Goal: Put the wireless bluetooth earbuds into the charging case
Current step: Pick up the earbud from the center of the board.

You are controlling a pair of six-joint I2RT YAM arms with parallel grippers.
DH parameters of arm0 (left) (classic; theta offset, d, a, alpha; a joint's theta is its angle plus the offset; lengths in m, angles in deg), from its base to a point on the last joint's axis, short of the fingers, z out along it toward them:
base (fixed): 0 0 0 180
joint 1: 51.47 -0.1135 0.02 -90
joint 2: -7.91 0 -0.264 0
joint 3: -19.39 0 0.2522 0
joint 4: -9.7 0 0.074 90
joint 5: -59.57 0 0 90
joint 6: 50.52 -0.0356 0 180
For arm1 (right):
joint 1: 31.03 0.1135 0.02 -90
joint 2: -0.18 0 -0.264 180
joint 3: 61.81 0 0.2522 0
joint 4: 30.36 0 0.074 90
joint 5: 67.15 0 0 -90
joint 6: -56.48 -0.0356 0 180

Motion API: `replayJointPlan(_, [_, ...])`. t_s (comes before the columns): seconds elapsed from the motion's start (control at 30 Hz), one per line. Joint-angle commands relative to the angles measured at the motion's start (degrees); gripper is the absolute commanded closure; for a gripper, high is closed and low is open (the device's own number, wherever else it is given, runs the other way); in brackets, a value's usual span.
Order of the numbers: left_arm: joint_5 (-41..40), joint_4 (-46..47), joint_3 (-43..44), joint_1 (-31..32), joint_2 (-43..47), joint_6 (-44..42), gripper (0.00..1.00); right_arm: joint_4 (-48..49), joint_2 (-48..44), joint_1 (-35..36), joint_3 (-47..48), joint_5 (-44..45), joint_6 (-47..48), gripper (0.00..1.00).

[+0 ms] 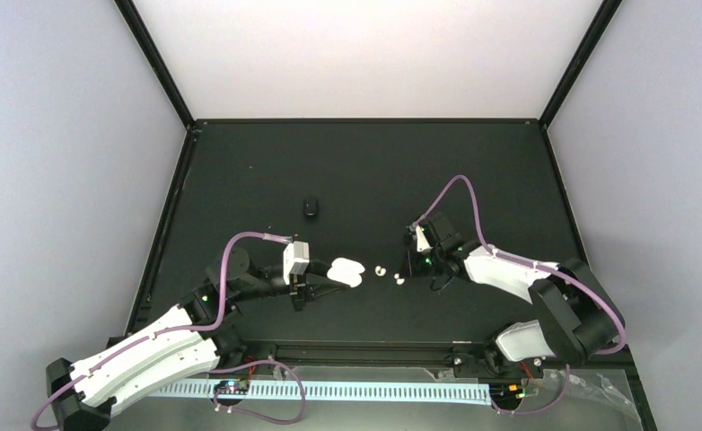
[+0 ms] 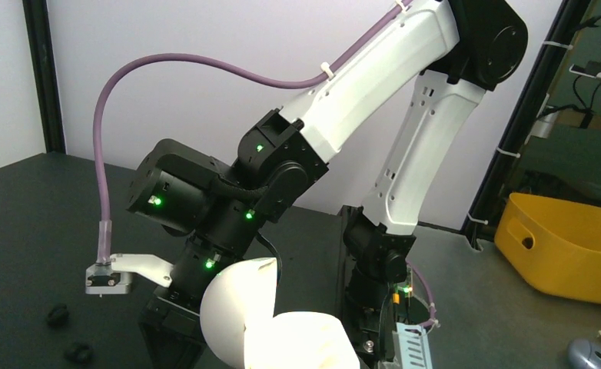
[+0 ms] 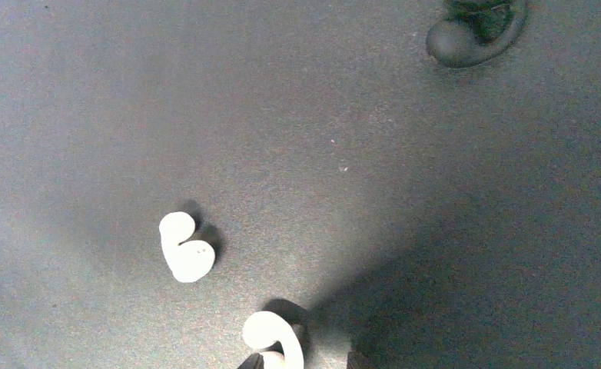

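The white charging case (image 1: 346,271) is open, its lid raised, and my left gripper (image 1: 320,287) is shut on its left end. It fills the bottom of the left wrist view (image 2: 282,330) and hides the fingers. Two white curled earbuds lie on the mat right of the case, one (image 1: 380,268) nearer it and one (image 1: 399,279) by my right gripper (image 1: 413,268). In the right wrist view one white earbud (image 3: 184,250) lies free. The other (image 3: 276,340) lies at the bottom edge beside the left fingertip (image 3: 257,363) of my open right gripper (image 3: 307,363). Two black earbuds (image 2: 58,314) (image 2: 78,353) lie beyond.
A small black object (image 1: 311,207) sits on the mat further back, left of centre. Another black piece (image 3: 476,29) lies at the top right of the right wrist view. The black mat (image 1: 365,171) ends at a raised frame on all sides. A yellow bin (image 2: 566,246) stands off the table.
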Motion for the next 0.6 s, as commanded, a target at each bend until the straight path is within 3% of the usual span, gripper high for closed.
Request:
replayJointPlan(0.0, [0.81, 1.72, 0.11, -0.38, -0.08, -0.19, 0.98, -1.22, 1.46, 0.98, -0.11, 0.02, 1.14, 0.74])
replayJointPlan(0.3, [1.01, 1.57, -0.06, -0.38, 0.36, -0.11, 0.98, -0.79, 3.2, 3.25, 0.65, 0.01, 0.48, 0.78])
replayJointPlan(0.57, [1.14, 1.58, -0.07, -0.38, 0.36, -0.1, 0.98, -0.94, 1.69, 3.57, 0.64, 0.47, 0.12, 0.89])
